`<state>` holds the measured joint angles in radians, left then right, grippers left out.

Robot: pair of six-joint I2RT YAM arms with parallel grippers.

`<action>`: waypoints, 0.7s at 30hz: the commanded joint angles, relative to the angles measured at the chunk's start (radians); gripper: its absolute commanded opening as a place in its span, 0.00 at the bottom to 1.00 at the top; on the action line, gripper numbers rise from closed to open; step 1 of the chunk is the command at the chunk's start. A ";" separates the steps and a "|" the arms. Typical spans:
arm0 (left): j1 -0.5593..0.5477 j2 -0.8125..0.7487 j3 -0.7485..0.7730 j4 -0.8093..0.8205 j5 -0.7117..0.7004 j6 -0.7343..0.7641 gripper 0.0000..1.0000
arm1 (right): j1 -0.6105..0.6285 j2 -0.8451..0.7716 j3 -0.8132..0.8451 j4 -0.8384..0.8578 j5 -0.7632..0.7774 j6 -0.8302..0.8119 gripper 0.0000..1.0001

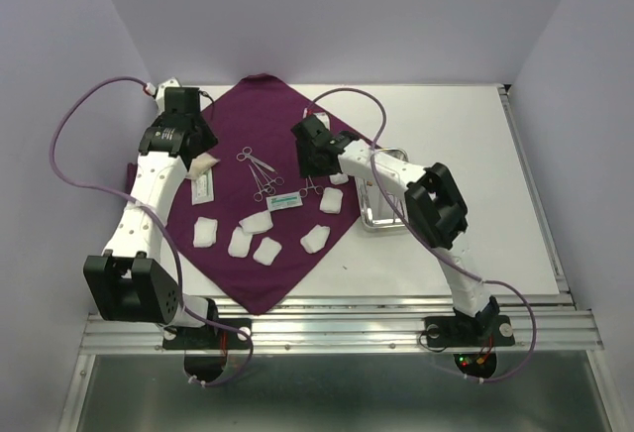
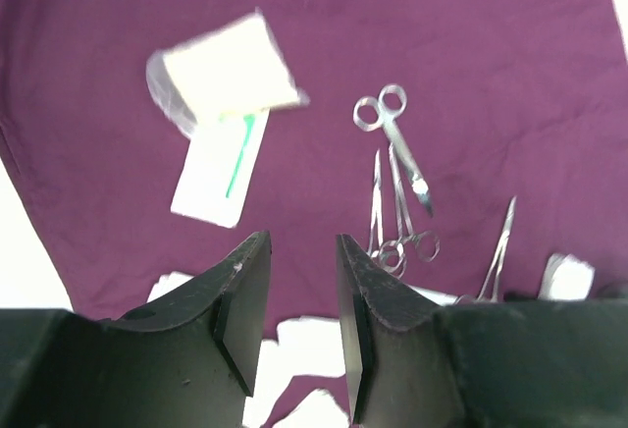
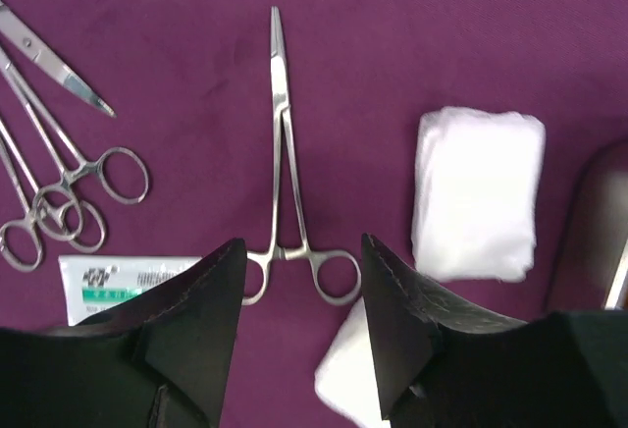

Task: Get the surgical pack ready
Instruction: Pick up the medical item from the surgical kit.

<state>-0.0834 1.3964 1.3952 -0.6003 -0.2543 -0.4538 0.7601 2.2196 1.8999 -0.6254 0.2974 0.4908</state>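
Your top camera sits above and behind the arm bases and looks down over the whole table. Each wrist camera looks past its own fingers. The left gripper view is from higher up, while the right gripper view sits close over the purple cloth. All three views share the scissors and the forceps.

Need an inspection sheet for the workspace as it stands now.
Surface: white table, purple cloth spread as a diamond on it.
Job's things: steel tray by the cloth's right side; gauze pads, instruments and packets on the cloth.
Clutter: nothing seen.
Grippers: left pincer open, empty, above the cloth; right pincer open over a clamp.
Cables: purple cables loop off both arms.
Surroundings: pale walls on three sides; metal rail at the near edge.
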 commanded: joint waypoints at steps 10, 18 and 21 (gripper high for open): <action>0.004 -0.011 -0.090 0.017 0.078 0.040 0.44 | 0.008 0.179 0.166 -0.039 0.011 0.022 0.55; 0.004 -0.008 -0.125 0.033 0.099 0.044 0.43 | 0.018 0.212 0.171 -0.059 0.042 0.028 0.32; 0.004 -0.008 -0.136 0.039 0.112 0.041 0.43 | 0.018 0.198 0.165 -0.056 0.045 0.029 0.20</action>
<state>-0.0830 1.4021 1.2774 -0.5896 -0.1585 -0.4267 0.7673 2.4004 2.0434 -0.6598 0.3294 0.5060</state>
